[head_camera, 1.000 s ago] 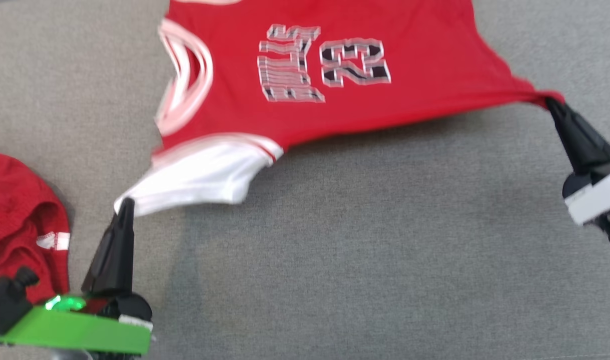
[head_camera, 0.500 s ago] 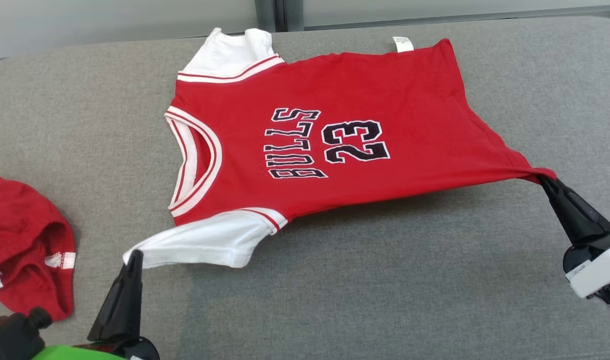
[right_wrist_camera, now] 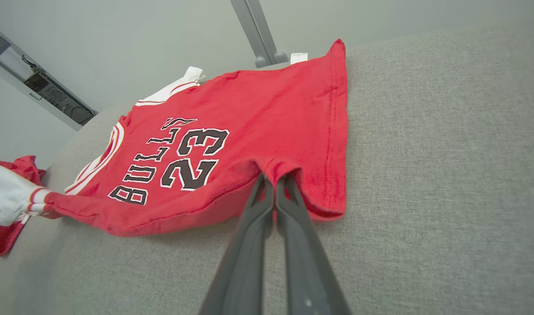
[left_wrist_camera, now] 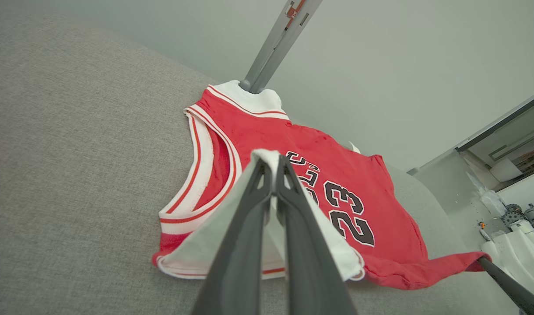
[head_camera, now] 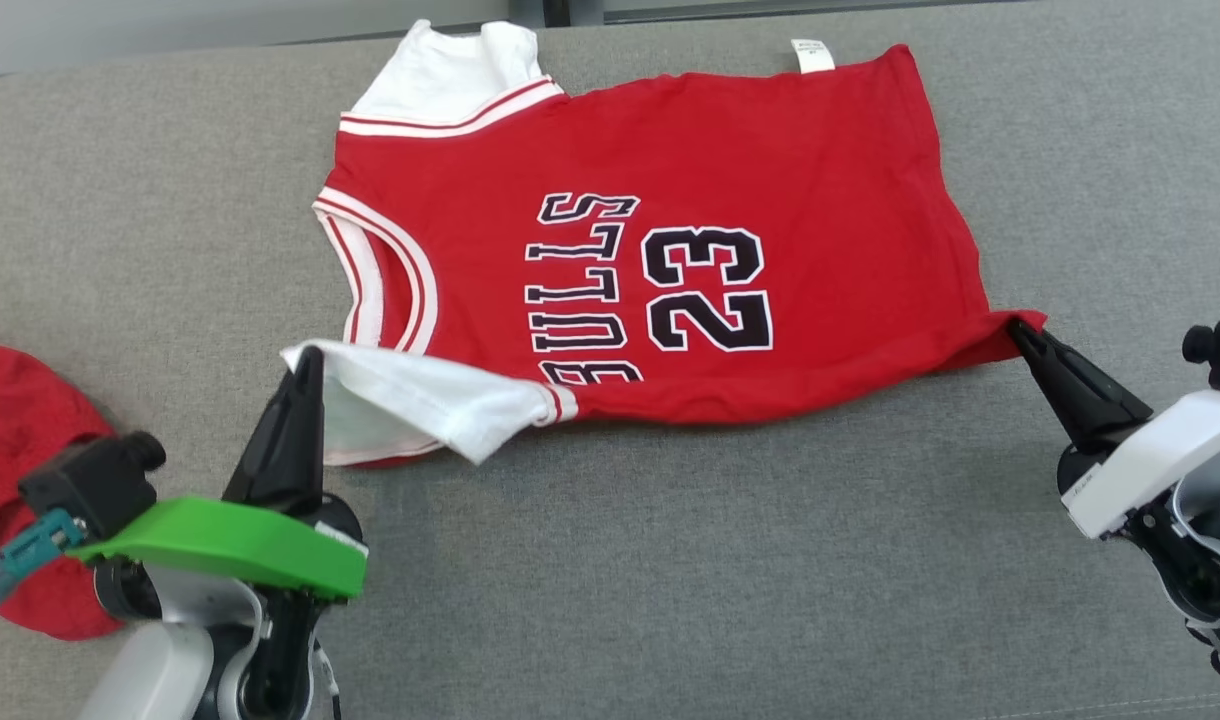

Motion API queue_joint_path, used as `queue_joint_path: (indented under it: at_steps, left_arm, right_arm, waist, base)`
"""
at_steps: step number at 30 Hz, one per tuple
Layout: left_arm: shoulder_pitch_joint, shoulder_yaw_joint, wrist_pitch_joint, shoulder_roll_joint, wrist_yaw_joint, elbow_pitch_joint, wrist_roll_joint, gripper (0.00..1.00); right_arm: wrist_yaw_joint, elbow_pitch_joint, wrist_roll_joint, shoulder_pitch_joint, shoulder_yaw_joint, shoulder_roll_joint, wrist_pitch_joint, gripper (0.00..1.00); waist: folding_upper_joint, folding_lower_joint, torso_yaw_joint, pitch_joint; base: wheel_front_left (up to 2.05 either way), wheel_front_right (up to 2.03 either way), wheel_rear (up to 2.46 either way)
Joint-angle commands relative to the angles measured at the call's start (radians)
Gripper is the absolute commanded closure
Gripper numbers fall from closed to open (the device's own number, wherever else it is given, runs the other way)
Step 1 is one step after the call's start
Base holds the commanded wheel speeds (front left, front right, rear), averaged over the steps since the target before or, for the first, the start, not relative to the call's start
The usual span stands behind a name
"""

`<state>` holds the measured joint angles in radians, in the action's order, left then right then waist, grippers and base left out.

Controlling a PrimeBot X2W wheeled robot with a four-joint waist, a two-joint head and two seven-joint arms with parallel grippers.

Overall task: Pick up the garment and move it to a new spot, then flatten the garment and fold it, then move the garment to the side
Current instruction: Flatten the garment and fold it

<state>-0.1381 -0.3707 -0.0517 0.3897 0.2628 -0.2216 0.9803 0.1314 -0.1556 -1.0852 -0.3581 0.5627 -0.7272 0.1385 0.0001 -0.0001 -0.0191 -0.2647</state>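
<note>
The garment (head_camera: 670, 150) is a red jersey with white sleeves and black "BULLS 23" lettering, spread on the grey cushion. My left gripper (head_camera: 307, 362) is shut on the near white sleeve, lifting it over the jersey's front edge; in the left wrist view the gripper (left_wrist_camera: 272, 162) pinches the white cloth of the garment (left_wrist_camera: 337, 192). My right gripper (head_camera: 1022, 332) is shut on the near hem corner at the right; in the right wrist view the gripper (right_wrist_camera: 273, 178) clamps the red hem of the garment (right_wrist_camera: 258, 113).
A second red cloth (head_camera: 20, 440) lies crumpled at the left edge beside my left arm. The grey cushion (head_camera: 720, 560) stretches bare in front of the jersey. A grey post (left_wrist_camera: 275, 41) rises behind the cushion's far edge.
Both grippers have carried the near edge of the garment forward, so the near sleeve now folds over the jersey. The head view has also shifted between frames.
</note>
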Motion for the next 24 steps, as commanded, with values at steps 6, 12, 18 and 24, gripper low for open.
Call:
queue_joint_path:
  at_steps: [6, 12, 18, 24]
  left_arm:
    - [-0.182, -0.006, -0.031, -0.02, -0.045, 0.121, -0.052, 1.0]
    - [-0.312, -0.023, -0.04, -0.043, -0.07, 0.238, -0.09, 1.0]
    - [-0.394, -0.042, -0.064, -0.053, -0.102, 0.34, -0.117, 1.0]
    - [-0.446, -0.061, -0.087, -0.067, -0.14, 0.435, -0.134, 0.53]
  right_arm:
    - [-0.001, -0.073, -0.01, -0.133, 0.034, 0.018, -0.003, 1.0]
    - [-0.001, -0.14, -0.015, -0.24, 0.068, 0.019, 0.015, 1.0]
    - [-0.001, -0.198, -0.019, -0.318, 0.116, 0.025, 0.033, 1.0]
    - [-0.001, -0.262, -0.018, -0.364, 0.149, 0.048, 0.076, 0.0]
  waist:
    - [-0.0001, 0.0001, 0.019, -0.096]
    - [-0.0001, 0.0001, 0.031, -0.15]
    - [-0.0001, 0.0001, 0.037, -0.175]
    - [-0.0001, 0.0001, 0.04, -0.179]
  base:
    - [0.0, 0.0, 0.0]
    - [0.0, 0.0, 0.0]
    - [0.0, 0.0, 0.0]
    - [0.0, 0.0, 0.0]
